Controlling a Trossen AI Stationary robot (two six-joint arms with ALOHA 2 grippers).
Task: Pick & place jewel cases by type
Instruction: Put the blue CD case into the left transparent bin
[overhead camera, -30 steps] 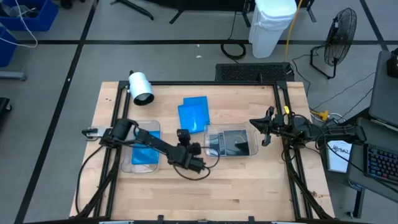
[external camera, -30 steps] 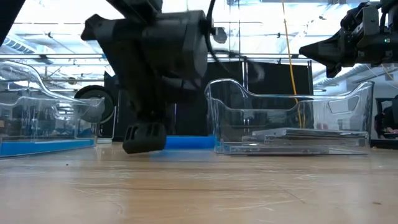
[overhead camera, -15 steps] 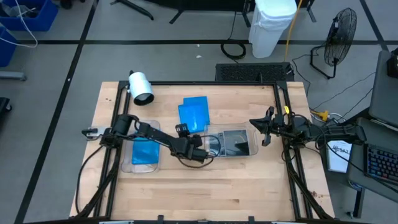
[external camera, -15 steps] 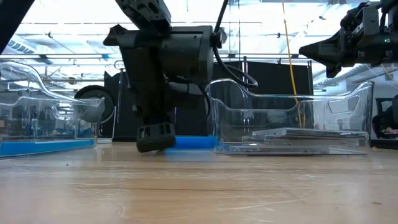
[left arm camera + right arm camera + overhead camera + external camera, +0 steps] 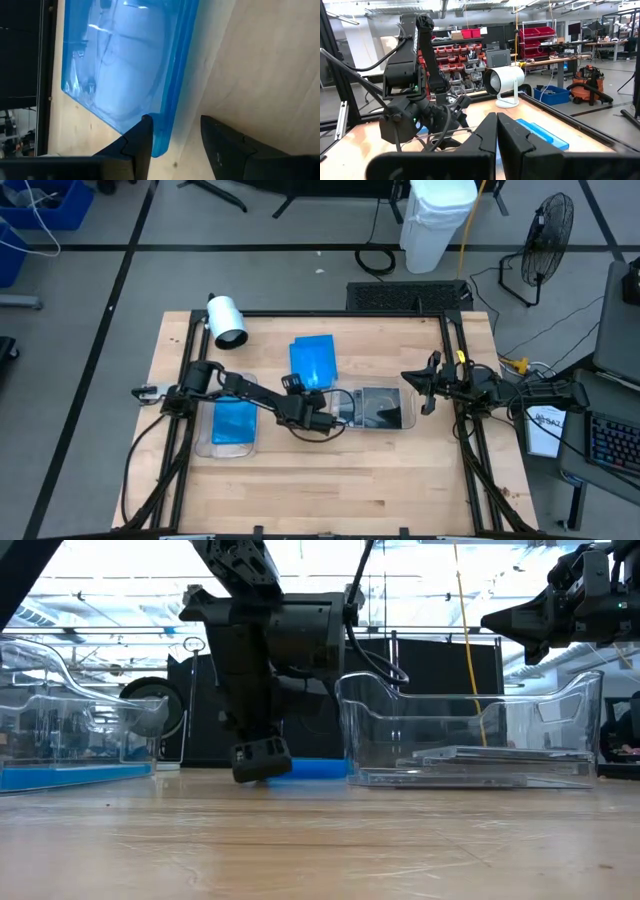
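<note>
Blue jewel cases (image 5: 312, 361) lie stacked on the bare wood at the middle of the desk (image 5: 330, 480), toward its far edge in the high view. Just beside their near edge sits the left gripper (image 5: 300, 388), its arm reaching in from the desk's left edge. One clear tray (image 5: 226, 424) near the left edge holds another blue case (image 5: 234, 421); a second clear tray (image 5: 375, 409) right of centre holds dark translucent cases (image 5: 382, 408). The right gripper (image 5: 424, 388) waits above the desk near its right edge, and a white cylindrical lamp (image 5: 226, 320) stands at the far left corner.

From the low view, the left gripper (image 5: 260, 756) hangs down with its tip at the desk surface, right at the end of the blue stack (image 5: 308, 769). Grey cases (image 5: 480, 762) lie flat in the right-hand tray (image 5: 470, 720), and the blue one (image 5: 70, 776) in the left-hand tray (image 5: 60, 700).

The left wrist view shows the fingers (image 5: 140, 145) partly apart (a modest gap), one on each side of the blue stack's (image 5: 125, 65) edge and corner; whether they actually press it I cannot tell.

The right wrist view shows that gripper's own fingers (image 5: 487, 135) pressed together, gripping nothing, with the left arm (image 5: 412, 75) and the blue stack (image 5: 542, 134) beyond
</note>
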